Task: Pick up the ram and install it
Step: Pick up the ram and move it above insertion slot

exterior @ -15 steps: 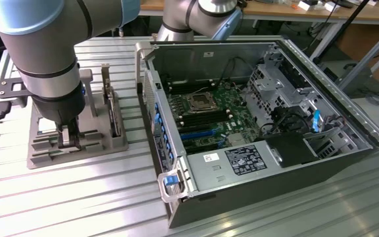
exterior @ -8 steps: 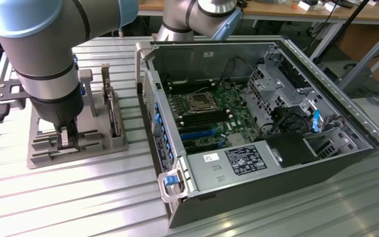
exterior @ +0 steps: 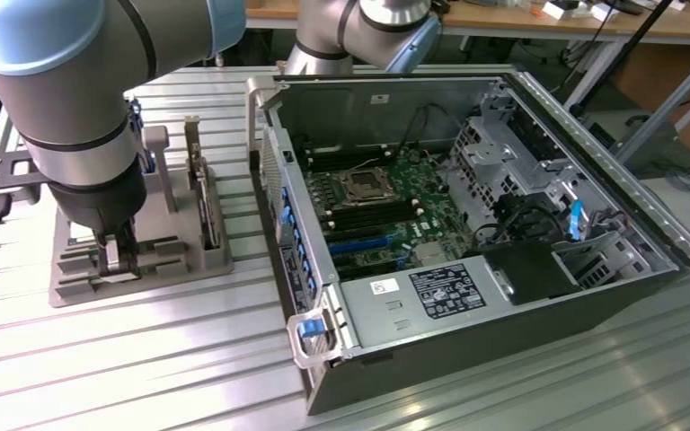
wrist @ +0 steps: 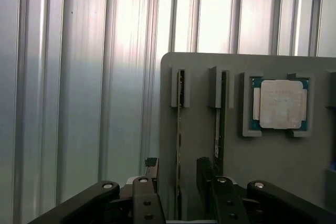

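grey holder (exterior: 183,269) is your landmark: it lies on the ribbed metal table (exterior: 118,359), and your gripper (exterior: 115,262) points straight down over the part of the holder farthest from the open computer case (exterior: 477,350). your fingers (wrist: 153,182) are spread wide, one on each side of the ram (wrist: 180,129), which stands on edge in a slot of the holder. you cannot tell from the wrist view whether either finger touches the stick, and nothing is pinched. a second stick (wrist: 222,108) stands on edge in the holder's next slot, just beside the ram and parallel to it. beyond that second stick, a square silver processor chip (wrist: 278,103) lies flat in a recess of the holder. the case sits just beside the holder on the exterior view's right, open side up, with the green motherboard (exterior: 381,211) showing inside. the ram is in the holder, not in the case
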{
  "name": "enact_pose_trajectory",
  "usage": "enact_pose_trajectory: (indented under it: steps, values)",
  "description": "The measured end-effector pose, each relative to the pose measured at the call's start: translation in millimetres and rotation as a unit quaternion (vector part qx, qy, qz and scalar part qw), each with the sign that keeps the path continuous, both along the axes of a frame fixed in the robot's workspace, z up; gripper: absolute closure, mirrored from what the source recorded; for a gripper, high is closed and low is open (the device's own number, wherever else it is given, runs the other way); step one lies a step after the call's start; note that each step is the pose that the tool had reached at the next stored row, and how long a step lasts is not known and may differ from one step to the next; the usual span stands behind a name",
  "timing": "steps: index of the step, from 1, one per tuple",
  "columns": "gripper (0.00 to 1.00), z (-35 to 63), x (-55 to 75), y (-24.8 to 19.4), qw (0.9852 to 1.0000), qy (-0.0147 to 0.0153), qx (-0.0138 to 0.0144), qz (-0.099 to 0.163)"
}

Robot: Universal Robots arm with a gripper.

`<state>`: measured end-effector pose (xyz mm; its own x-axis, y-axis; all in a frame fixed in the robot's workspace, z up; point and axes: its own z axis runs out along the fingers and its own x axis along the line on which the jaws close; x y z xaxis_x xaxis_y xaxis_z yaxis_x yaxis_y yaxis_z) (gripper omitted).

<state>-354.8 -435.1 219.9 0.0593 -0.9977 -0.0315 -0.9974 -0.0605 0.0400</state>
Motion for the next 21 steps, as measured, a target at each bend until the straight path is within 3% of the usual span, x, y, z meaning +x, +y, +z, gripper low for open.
enact_pose_trajectory:
  steps: [13, 19, 21]
  values:
    - [0.58, -12.2, -3.1, -0.4, 1.0, 0.0, 0.0, 0.0]
    - [0.58, -13.1, -3.1, -0.4, 1.0, 0.0, 0.0, 0.0]
    - [0.72, -13.1, -3.1, -0.4, 1.0, 0.0, 0.0, 0.0]
